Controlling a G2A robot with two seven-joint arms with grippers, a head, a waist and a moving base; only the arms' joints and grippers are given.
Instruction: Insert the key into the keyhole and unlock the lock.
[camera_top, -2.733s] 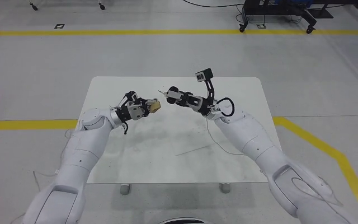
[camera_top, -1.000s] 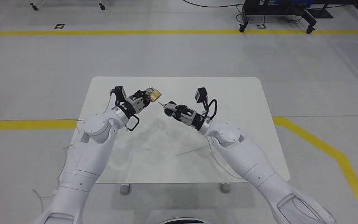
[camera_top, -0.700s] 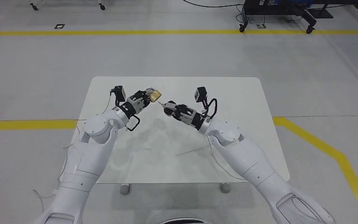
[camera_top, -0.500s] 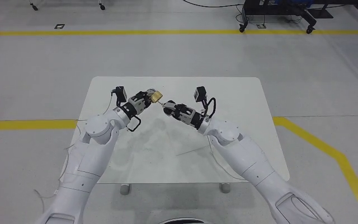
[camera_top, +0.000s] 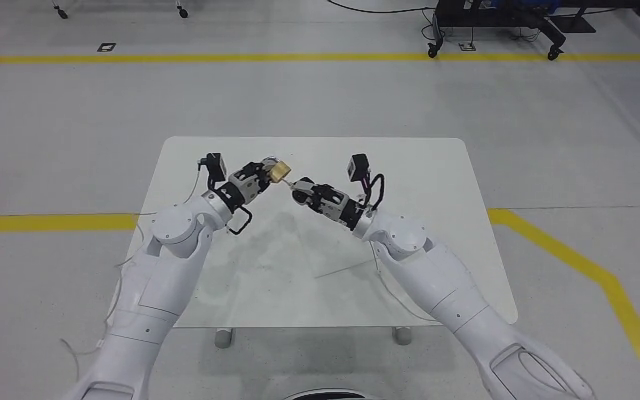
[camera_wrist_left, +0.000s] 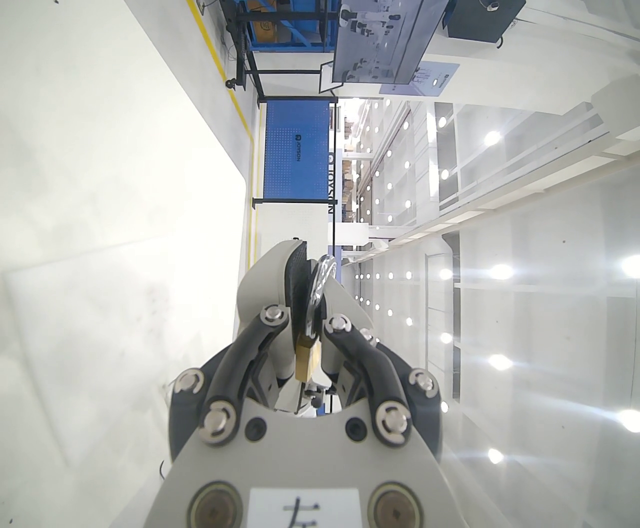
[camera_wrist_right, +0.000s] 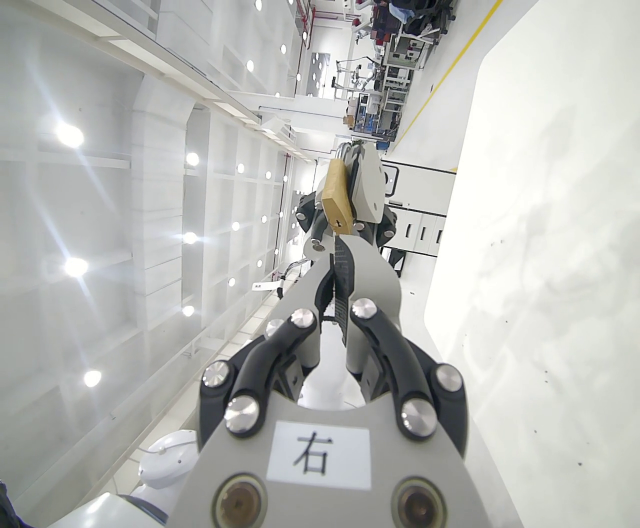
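While both my arms angle in toward each other above the far half of the white table (camera_top: 420, 250), the lock (camera_top: 279, 169) is held off the surface between them. Its long axis runs roughly along the line from one gripper to the other, and the end with the keyhole (camera_wrist_right: 340, 222) is turned toward my right gripper (camera_top: 298, 190). It is a small padlock with a squared brass body and a silver shackle (camera_wrist_left: 318, 287). My left gripper (camera_top: 265, 172) is clamped on it, with the shackle lying between the pads. My right fingers (camera_wrist_right: 345, 260) are pressed together on the key (camera_top: 289, 183), a thin pale sliver pointing from their tips at the brass end face. The tip sits right at the lock. I cannot tell whether it has entered the hole. Both wrists are rolled sideways.
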